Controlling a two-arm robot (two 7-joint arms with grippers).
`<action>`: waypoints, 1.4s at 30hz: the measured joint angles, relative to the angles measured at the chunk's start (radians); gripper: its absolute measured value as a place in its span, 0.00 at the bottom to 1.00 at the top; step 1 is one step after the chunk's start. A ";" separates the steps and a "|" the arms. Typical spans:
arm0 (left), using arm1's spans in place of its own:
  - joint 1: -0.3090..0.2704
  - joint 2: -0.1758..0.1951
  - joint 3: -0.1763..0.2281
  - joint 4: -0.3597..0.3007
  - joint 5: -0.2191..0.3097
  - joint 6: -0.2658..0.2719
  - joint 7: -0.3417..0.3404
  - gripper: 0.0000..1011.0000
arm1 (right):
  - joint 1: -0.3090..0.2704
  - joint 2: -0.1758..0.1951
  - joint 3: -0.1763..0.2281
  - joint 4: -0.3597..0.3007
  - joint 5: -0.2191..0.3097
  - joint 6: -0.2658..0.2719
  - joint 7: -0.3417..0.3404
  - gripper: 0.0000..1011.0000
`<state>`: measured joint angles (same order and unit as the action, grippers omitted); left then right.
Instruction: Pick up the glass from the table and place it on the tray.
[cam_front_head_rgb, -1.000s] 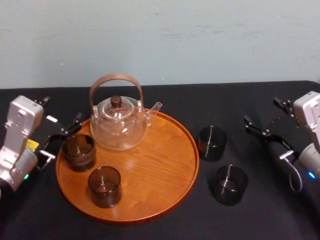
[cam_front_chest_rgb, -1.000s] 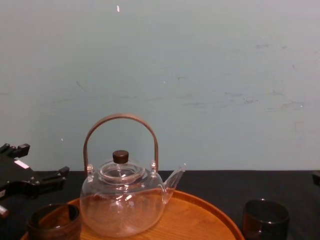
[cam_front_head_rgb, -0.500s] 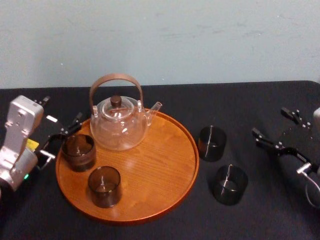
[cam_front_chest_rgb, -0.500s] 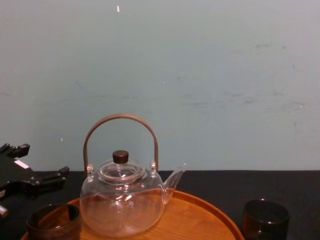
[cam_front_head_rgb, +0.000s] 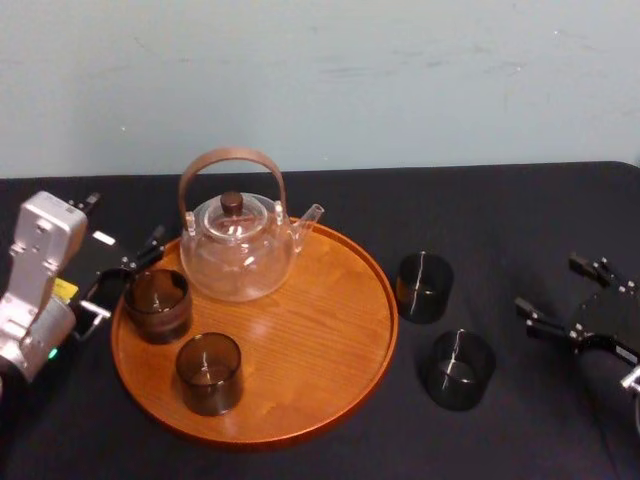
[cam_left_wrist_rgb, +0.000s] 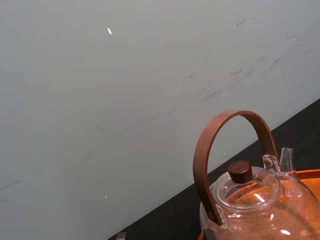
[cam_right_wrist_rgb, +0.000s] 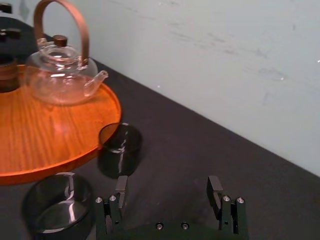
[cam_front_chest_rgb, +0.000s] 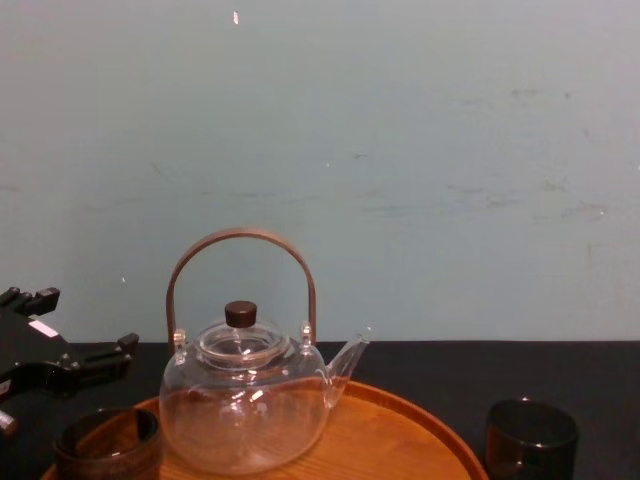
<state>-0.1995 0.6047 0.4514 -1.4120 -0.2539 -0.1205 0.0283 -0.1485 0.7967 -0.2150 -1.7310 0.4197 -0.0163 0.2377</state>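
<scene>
the right claw hovers low over the right side of the black-clothed desk, its two black fingers spread wide with nothing between them. to the left of this claw, between it and the big round orange-brown wooden tray, two short round dark smoked glasses stand upright on the cloth. the nearer smoked glass sits closer to the robot, near the claw but clear of its fingertips. the farther smoked glass stands beyond it, just beside the tray's rim; whether it touches the rim cannot be told. neither glass lies within the claw's span. the left claw sits at the opposite edge of the tray, its fingers also parted and empty, with a third dark glass on the tray just to its right. a fourth dark glass stands on the tray nearer the robot. a clear glass teapot with a curved brown handle stands on the tray's far part, to the right of the left claw.
</scene>
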 joint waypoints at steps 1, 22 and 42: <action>0.000 0.000 0.000 0.000 0.000 0.000 0.000 0.99 | -0.005 0.002 0.003 -0.003 0.003 0.002 0.006 0.99; 0.000 0.000 0.000 0.000 0.000 0.000 0.000 0.99 | -0.076 0.037 0.038 -0.043 0.028 0.067 0.147 0.99; 0.000 0.000 0.000 0.000 0.000 0.000 0.000 0.99 | -0.084 0.018 0.032 -0.066 -0.006 0.111 0.228 0.99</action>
<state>-0.1995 0.6047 0.4514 -1.4120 -0.2539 -0.1205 0.0283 -0.2329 0.8145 -0.1835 -1.7975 0.4139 0.0947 0.4657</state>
